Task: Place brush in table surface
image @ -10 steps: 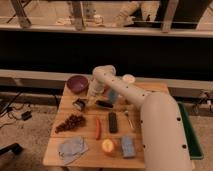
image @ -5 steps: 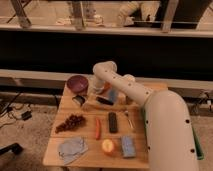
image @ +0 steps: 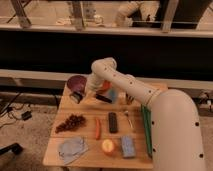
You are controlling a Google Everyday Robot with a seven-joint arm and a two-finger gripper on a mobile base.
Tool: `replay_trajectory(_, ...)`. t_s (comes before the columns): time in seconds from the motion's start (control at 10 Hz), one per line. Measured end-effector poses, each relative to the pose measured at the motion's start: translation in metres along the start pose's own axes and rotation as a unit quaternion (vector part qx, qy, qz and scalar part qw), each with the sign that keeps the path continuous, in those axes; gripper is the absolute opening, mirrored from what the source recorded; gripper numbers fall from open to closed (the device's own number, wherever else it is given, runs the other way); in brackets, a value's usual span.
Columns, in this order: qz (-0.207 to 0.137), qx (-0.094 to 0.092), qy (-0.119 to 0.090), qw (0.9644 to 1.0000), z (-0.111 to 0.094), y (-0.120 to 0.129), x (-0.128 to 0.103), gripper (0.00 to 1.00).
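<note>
While the white, rounded arm bends over the upper middle of the frame, its gripper [image: 90,92] sits low over the light wooden table [image: 85,111], clenched on the brush [image: 85,95]. That brush juts left, round dark head beside the purple bowl [image: 76,82], black handle trailing right. Compared with a second ago, the arm has moved upward.

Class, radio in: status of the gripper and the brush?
Gripper shut, low over table's far left, beside purple bowl. Brush at its fingers, grip unconfirmed. Table surface bare just in front.
</note>
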Motion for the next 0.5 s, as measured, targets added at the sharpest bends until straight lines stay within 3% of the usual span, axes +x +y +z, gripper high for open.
replay_trajectory(0.5, -0.002, -0.024, 0.001, 0.9997, 0.026, 0.009, 0.002, 0.17)
